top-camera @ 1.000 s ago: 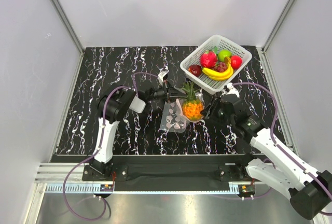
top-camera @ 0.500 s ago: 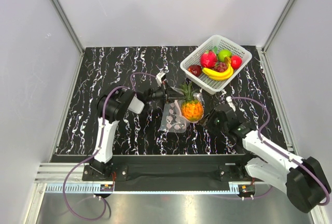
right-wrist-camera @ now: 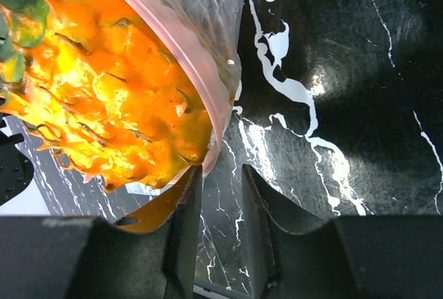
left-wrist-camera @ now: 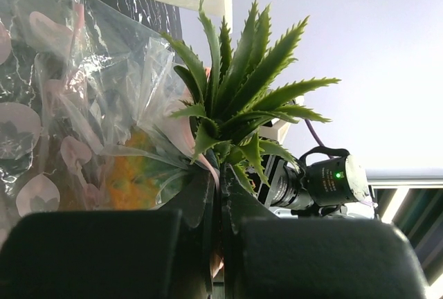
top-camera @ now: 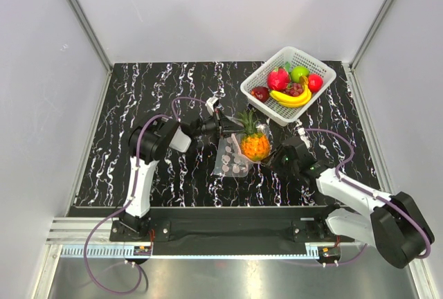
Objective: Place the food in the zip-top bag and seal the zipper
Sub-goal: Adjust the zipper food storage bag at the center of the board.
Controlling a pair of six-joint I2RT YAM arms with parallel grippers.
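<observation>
The orange pineapple [top-camera: 255,146] with its green leafy top [top-camera: 246,120] stands in the mouth of the clear zip-top bag [top-camera: 231,158], mid-table. My left gripper [top-camera: 223,127] is shut on the bag's pink zipper edge [left-wrist-camera: 215,176], right under the leaves [left-wrist-camera: 235,84]. My right gripper [top-camera: 275,157] is open and low at the pineapple's right side. In the right wrist view its jaws [right-wrist-camera: 218,181] stand a little apart over bare table, just below the pineapple [right-wrist-camera: 104,98] and the pink zipper strip [right-wrist-camera: 197,64]. Dark grape-like pieces [top-camera: 295,89] lie in the basket.
The white lattice basket [top-camera: 320,70] stands at the back right with a banana [top-camera: 291,98], red and green round fruits. The black marbled table [top-camera: 138,98] has white walls on three sides. The right wrist camera [left-wrist-camera: 325,181] shows behind the leaves.
My right arm has lowered and swung in, its gripper sliding left to the pineapple's base. The pineapple and bag mouth stayed almost in place. The left gripper keeps its hold.
</observation>
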